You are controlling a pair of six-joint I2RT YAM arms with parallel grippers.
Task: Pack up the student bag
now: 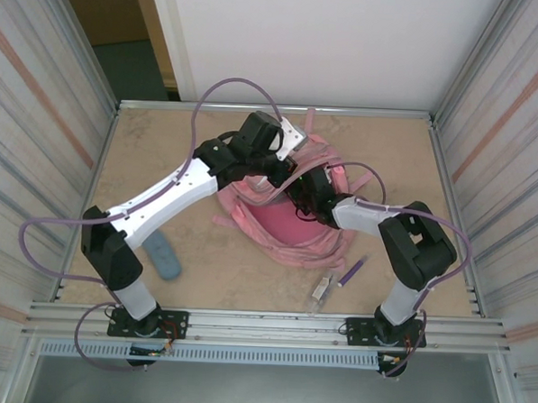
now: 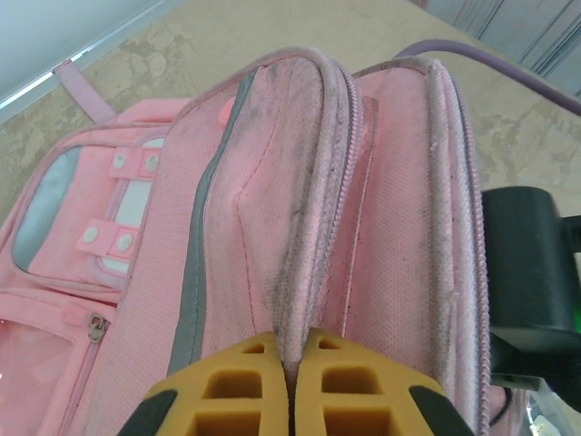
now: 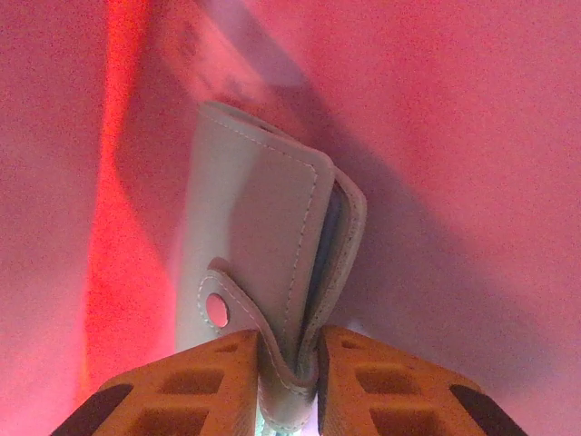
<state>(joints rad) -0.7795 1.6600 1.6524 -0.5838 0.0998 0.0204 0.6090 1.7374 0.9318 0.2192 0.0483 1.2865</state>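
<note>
On the left of the table (image 1: 246, 286), near the left arm's base, a blue-grey case (image 1: 162, 255) lies by itself, well apart from the bag.

The left gripper (image 2: 289, 350) is pinched tight on the zip edge of the bag (image 2: 381, 182), with only fabric between its fingers. It seems to be holding the mouth of the main compartment up and open.

The bag (image 1: 294, 243) lies in the middle of the table, a little toward the far side, between the two arms.

The right gripper (image 3: 290, 350) is down inside the bag, pink lining all around it. Its jaws are narrow and grip the near end of a pale grey wallet (image 3: 259, 227) with a snap tab. The wallet stands on end against the lining and has not been let go.

To the right and nearer, just off the bag's near edge, lie a purple pen (image 1: 353, 271) and a small clear tube (image 1: 321, 290), close to each other.

Packing looks partly done. The wallet is in the compartment but not yet released, three things wait outside, and the zip is open.

Counted: one bag, one wallet, one case, one pen, one tube. I cannot tell what else is already in the bag.
</note>
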